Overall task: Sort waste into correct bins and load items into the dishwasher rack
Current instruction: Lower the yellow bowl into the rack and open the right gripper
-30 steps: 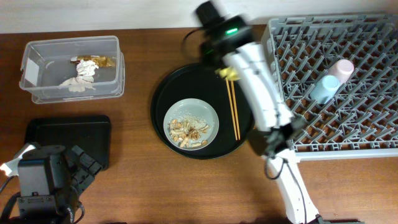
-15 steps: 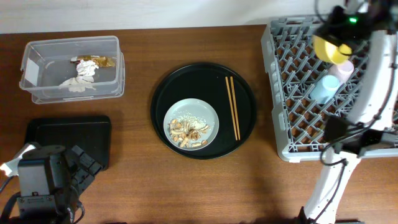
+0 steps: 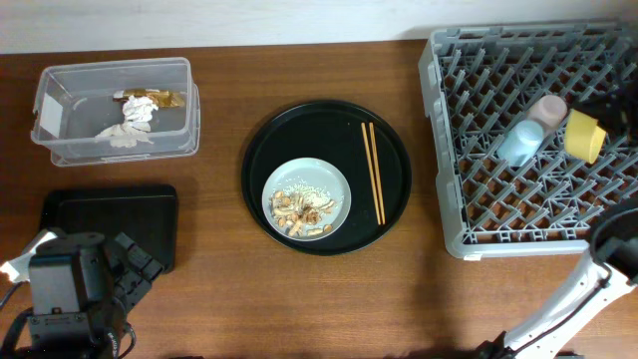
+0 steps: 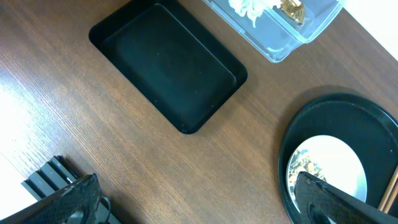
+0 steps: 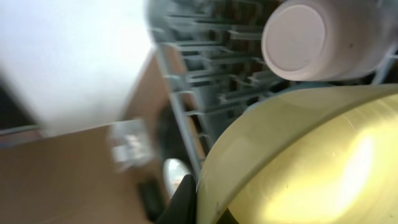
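One blue cup [image 3: 519,143], one pink cup [image 3: 547,110], one bowl [image 3: 583,136], one plate [image 3: 335,178], two chopsticks [image 3: 374,175], one round tray [image 3: 297,134], one tub [image 3: 60,74], one black tray [image 3: 110,221], one rack [image 3: 478,60].

Top-down overhead, two oblique wrist views

Dark brown wood-grain table [image 3: 219,299], pale wall strip [image 3: 199,20] along its far edge; bright glare on wood

Right wrist view is motion-blurred. Yellow-green bowl [image 5: 298,162] over the large grey plastic lattice rack [image 5: 205,74] is cut by bottom and right edges. Small pink cup [image 5: 317,37] on the rack is clipped top-right.
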{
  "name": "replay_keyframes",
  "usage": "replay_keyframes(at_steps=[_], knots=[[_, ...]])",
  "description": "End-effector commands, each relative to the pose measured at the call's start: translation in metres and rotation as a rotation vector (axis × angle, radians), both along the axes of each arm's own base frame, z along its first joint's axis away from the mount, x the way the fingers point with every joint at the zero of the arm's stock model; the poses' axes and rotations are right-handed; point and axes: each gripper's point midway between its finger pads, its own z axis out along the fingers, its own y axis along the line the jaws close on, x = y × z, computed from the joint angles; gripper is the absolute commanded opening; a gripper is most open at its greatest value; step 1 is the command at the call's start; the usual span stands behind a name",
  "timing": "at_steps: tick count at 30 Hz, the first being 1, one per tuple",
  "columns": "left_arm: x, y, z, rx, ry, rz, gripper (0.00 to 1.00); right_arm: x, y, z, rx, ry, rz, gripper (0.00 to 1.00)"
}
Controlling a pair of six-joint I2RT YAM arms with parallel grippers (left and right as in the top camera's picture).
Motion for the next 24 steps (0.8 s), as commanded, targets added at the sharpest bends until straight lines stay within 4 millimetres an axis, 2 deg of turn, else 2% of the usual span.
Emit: replay_keyframes(at_steps=[1,8,18,23,24], knots=[[0.0,0.0,0.001,-0.007,-0.008,0.012,0.99,0.0,0.002,0.031,0.222,-0.243,-0.014,0.04],[0.0,0.0,0.001,-0.007,-0.008,0.012,0.99,-0.005,0.013,0.002,0.419,-0.293,-0.058,0.04],[0.0,0.0,0.001,-0.007,-0.008,0.012,0.99,-0.01,0.002,0.012,0.423,-0.331,-0.089,0.04],[0.0,0.0,0.001,-0.007,-0.007,0.012,0.99,-0.014,0.004,-0.001,0.376,-0.274,-0.065,0.05],[0.0,0.0,0.001,-0.007,-0.007,0.012,0.99,-0.017,0.002,-0.003,0.366,-0.264,-0.067,0.08]])
